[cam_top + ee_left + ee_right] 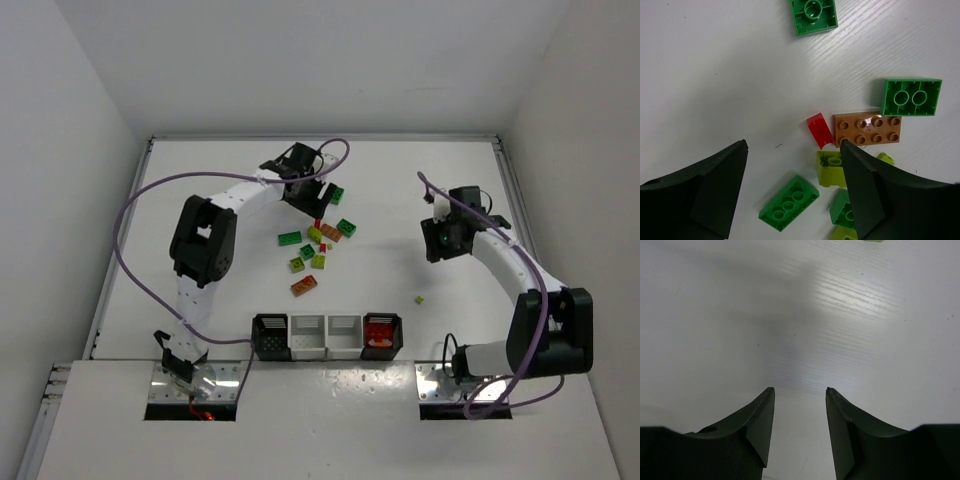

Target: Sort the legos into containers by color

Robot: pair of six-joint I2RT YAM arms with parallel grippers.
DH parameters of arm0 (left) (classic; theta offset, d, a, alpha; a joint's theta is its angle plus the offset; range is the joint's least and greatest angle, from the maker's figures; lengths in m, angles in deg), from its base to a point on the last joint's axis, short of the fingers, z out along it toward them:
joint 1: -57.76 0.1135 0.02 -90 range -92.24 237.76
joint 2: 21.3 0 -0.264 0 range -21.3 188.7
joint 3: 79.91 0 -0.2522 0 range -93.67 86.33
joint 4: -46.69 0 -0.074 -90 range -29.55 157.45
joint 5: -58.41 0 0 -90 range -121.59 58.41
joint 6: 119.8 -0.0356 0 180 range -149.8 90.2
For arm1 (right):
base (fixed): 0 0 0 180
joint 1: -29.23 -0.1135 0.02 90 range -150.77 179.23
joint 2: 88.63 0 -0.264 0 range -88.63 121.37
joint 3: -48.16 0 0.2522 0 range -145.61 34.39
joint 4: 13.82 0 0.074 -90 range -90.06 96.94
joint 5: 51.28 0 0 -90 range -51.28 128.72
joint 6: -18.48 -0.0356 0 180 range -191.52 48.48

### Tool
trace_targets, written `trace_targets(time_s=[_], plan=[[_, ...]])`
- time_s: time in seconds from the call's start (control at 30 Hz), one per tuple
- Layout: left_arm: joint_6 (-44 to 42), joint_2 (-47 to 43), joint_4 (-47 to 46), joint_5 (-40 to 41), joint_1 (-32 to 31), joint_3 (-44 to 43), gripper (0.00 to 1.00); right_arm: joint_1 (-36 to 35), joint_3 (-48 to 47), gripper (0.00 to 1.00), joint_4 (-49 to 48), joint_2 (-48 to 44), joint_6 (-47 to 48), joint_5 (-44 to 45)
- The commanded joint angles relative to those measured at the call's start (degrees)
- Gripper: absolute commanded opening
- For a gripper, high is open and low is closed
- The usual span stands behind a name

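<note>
Top view: white table [400, 180], white walls [80, 80] on three sides. Legos [318, 245] cluster just below left tool [305, 200]. Containers [327, 336] in a row much nearer the arm bases than both tools. Right tool [438, 245] stands well apart from the cluster.
Left wrist: jaws spread, empty; orange-brown brick [867, 129] just ahead of one fingertip.
Right wrist: jaws apart, empty; white table ahead.

place: robot lab | signs: white walls [60, 100], white table [400, 180], left arm [205, 240], right arm [500, 255] bolted down
</note>
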Motion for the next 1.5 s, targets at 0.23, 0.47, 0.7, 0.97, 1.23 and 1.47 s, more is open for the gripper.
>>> trace_targets(time_s=[0.23,0.47,0.7,0.97,1.23,1.47], plan=[[2.1,2.6,0.6,2.8,-2.7,-2.6,0.71,7.9,-5.5,0.46,-1.6,3.6,-3.4,-10.9],[2.1,5.5,1.1,2.2,-3.9,-5.4,0.66,9.7,-4.9,0.46,-1.6,3.6,-3.4,-14.0],[2.1,6.7,1.7,3.9,-4.4,-5.9,0.61,10.7,-5.4,0.46,-1.1,4.1,-3.4,-16.3],[2.1,6.7,1.7,1.5,-2.0,-5.9,0.50,10.8,-4.9,0.46,-1.1,4.1,-3.4,-18.0],[2.1,4.3,1.7,-5.3,-0.8,-5.3,0.54,10.8,-4.9,0.46,-0.6,4.1,-2.9,-18.5],[2.1,3.1,1.7,-12.2,1.7,-5.3,0.56,10.8,-4.3,0.46,-0.6,3.6,-2.3,-18.5]])
